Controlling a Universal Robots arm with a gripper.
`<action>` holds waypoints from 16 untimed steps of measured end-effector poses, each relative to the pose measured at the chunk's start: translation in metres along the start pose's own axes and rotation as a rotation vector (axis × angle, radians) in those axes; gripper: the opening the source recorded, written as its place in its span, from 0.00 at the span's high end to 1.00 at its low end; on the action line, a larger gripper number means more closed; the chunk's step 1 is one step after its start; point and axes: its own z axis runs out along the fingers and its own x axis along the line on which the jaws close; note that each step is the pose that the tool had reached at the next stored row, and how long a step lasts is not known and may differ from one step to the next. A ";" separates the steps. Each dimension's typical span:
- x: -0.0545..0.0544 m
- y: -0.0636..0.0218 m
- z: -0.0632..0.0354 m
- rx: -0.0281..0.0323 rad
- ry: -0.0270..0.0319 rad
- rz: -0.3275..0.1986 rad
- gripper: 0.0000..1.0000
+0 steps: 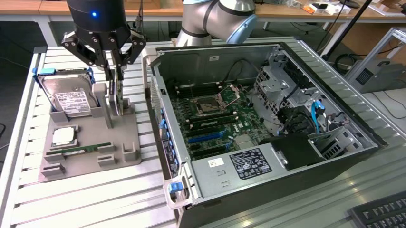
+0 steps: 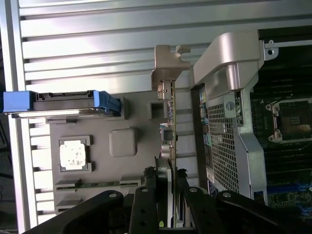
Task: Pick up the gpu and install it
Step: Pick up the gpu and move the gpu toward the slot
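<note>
At nine o'clock from the open computer case (image 1: 266,118) in the exterior view, the claw (image 1: 115,76) grips the gpu (image 1: 117,102), which stands on edge at the grey holder (image 1: 89,137) on the worktop (image 1: 95,199). This looks like the pick-up step, and freeing the gpu likely needs a straight upward pull.

metal-bracketed gpu (image 2: 168,136); matt grey plastic tray (image 2: 131,109)
</note>
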 end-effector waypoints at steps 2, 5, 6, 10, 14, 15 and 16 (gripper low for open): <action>0.000 0.0001 -0.0006 -0.0004 0.0001 0.000 0.74; 0.000 0.0001 -0.0014 -0.0006 0.0001 0.000 0.74; 0.000 0.0001 -0.0017 -0.0008 0.0000 0.000 0.74; 0.000 0.0002 -0.0024 -0.0009 0.0002 0.000 0.74; 0.000 0.0003 -0.0031 -0.0019 0.0002 0.000 0.74; 0.000 0.0003 -0.0033 -0.0020 0.0001 0.000 0.74; 0.000 0.0003 -0.0035 -0.0019 0.0002 0.000 0.74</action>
